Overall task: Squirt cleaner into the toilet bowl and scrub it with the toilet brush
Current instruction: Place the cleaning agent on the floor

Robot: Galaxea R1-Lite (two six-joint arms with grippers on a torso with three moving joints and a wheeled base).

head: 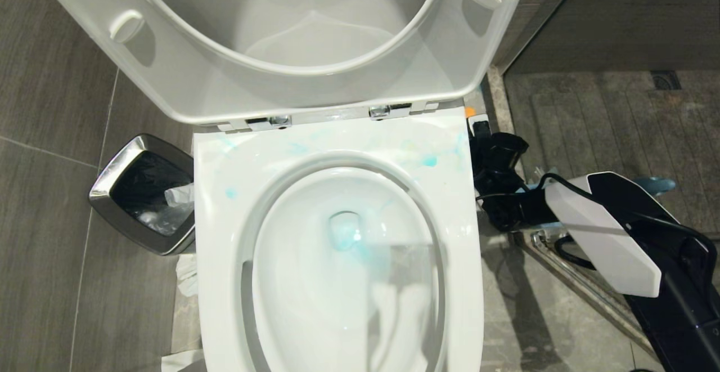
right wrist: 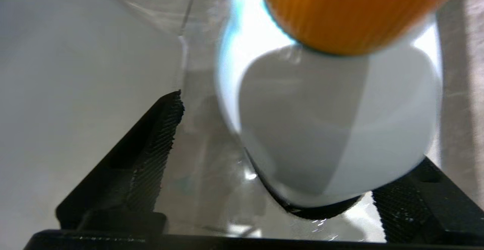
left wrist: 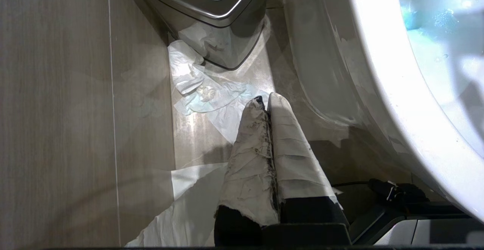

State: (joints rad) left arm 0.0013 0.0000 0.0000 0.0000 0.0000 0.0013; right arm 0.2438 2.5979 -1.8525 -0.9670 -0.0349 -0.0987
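Note:
The toilet bowl (head: 225, 248) stands open with its seat and lid (head: 185, 79) raised. Turquoise cleaner smears (head: 428, 161) mark the back of the rim, and the water (head: 346, 234) is tinted blue. My right arm (head: 596, 237) reaches down beside the bowl's right side. Its gripper (right wrist: 298, 136) is open around a white bottle (right wrist: 340, 129) with an orange ribbed cap (right wrist: 351, 11); one finger (right wrist: 155, 140) stands clear of the bottle. A teal-blue end (head: 655, 185) behind the arm may be the toilet brush. My left gripper (left wrist: 266, 99) hangs shut and empty over the floor left of the bowl.
A chrome-rimmed waste bin (head: 140, 192) sits against the bowl's left side, with crumpled tissue (left wrist: 204, 91) on the floor by it. To the right, a metal threshold (head: 568, 270) borders the shower floor with its drain (head: 666, 79).

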